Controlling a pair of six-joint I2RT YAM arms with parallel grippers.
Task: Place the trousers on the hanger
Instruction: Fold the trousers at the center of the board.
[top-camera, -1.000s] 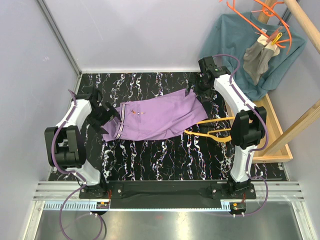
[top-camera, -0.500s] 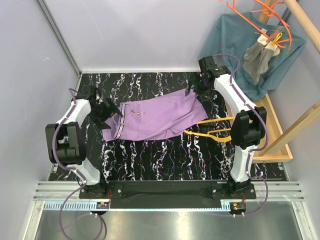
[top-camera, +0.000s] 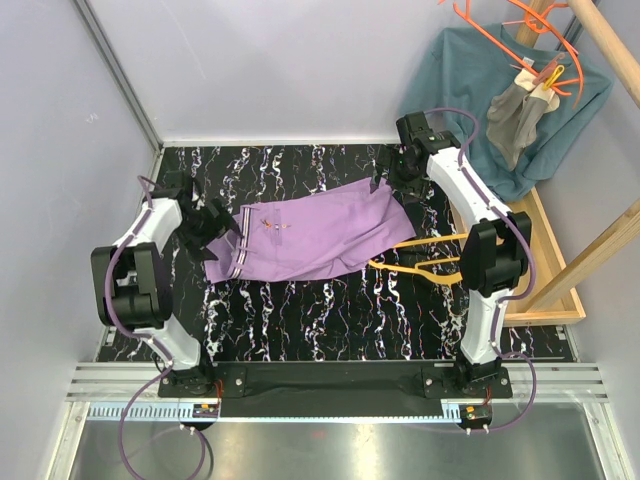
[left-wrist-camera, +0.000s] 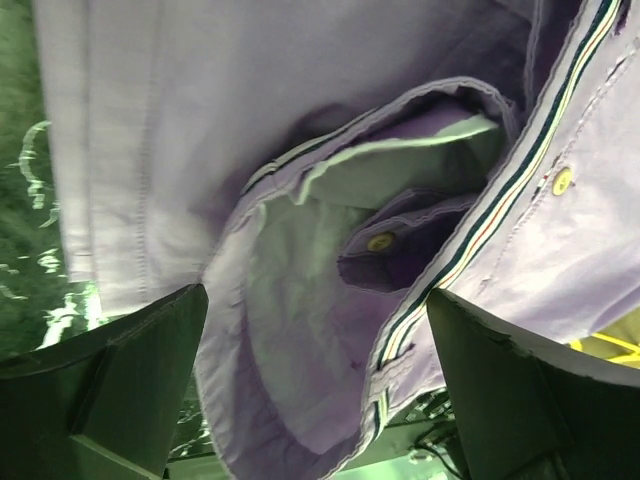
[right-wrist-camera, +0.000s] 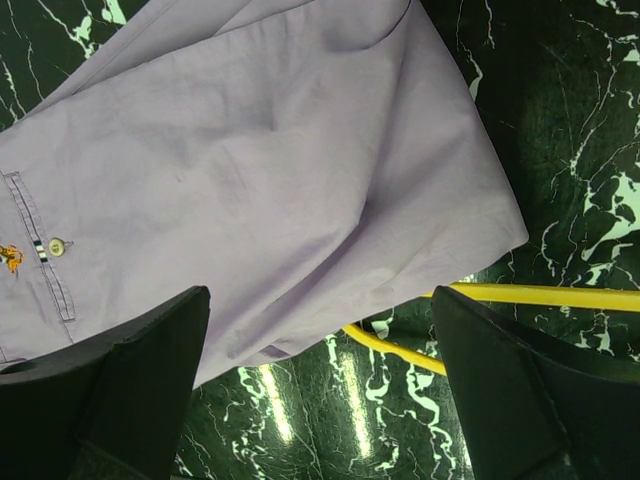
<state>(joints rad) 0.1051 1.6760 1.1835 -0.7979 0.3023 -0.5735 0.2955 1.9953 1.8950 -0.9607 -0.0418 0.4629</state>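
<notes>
The trousers (top-camera: 315, 235) lie folded flat across the middle of the black marbled counter (top-camera: 300, 310), waist end to the left and the other end to the right. That right end overlaps one arm of the hanger (right-wrist-camera: 540, 296), which lies flat on the counter just right of the cloth. The left fingers (top-camera: 212, 222) are spread wide over the striped waistband (left-wrist-camera: 497, 212). The left wrist view shows the band gaping open between them, with nothing pinched. The right fingers (top-camera: 392, 178) hover over the far right corner of the cloth, likewise parted and holding nothing. The step in hand looks like taking hold of the garment at both ends. To do it well, the left fingers should probably come down over the doubled edge of the waistband, where the stitching gives a firm bite. Both layers should go in the grip rather than only the loose upper flap. The right fingers should take the cloth near its corner and well clear of the yellow bar beneath. Catching the hanger along with the fabric would drag it out of place. A straight descent, with closing only once the fabric sits between the pads, should keep the fold from bunching.
</notes>
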